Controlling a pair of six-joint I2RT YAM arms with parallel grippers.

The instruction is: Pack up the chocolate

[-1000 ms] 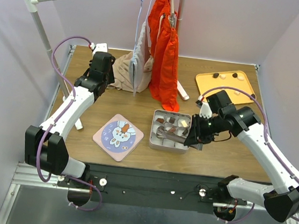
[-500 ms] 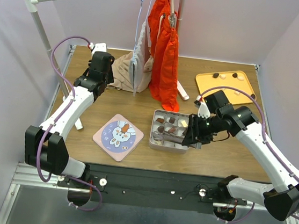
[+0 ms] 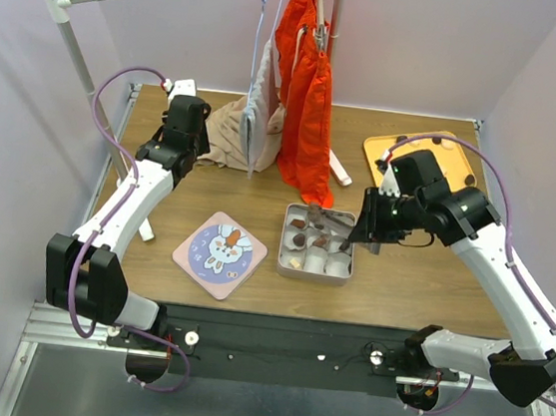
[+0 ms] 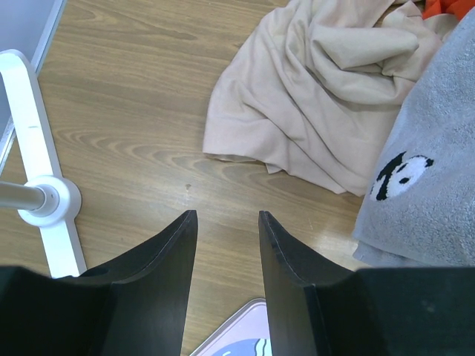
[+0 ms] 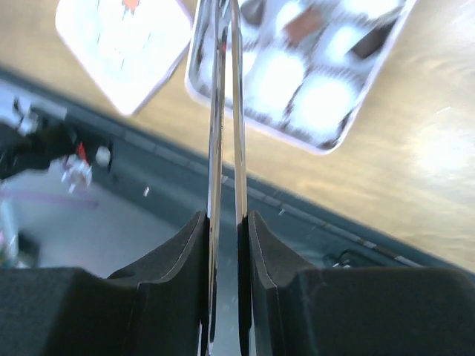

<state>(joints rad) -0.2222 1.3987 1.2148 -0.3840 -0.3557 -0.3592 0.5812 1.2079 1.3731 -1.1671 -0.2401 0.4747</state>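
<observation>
The right claw is clamped on metal tongs, blades nearly together; whether the tips hold a piece I cannot tell. Chocolate lies in paper cups in the tin at the top view's centre. The tongs could twist in the grip, or pinch too lightly and drop a piece onto the surface. The right arm bends at the frame's right, reaching leftward over the tin's upper edge. The left claw, half open and empty, hangs by a beige cloth.
</observation>
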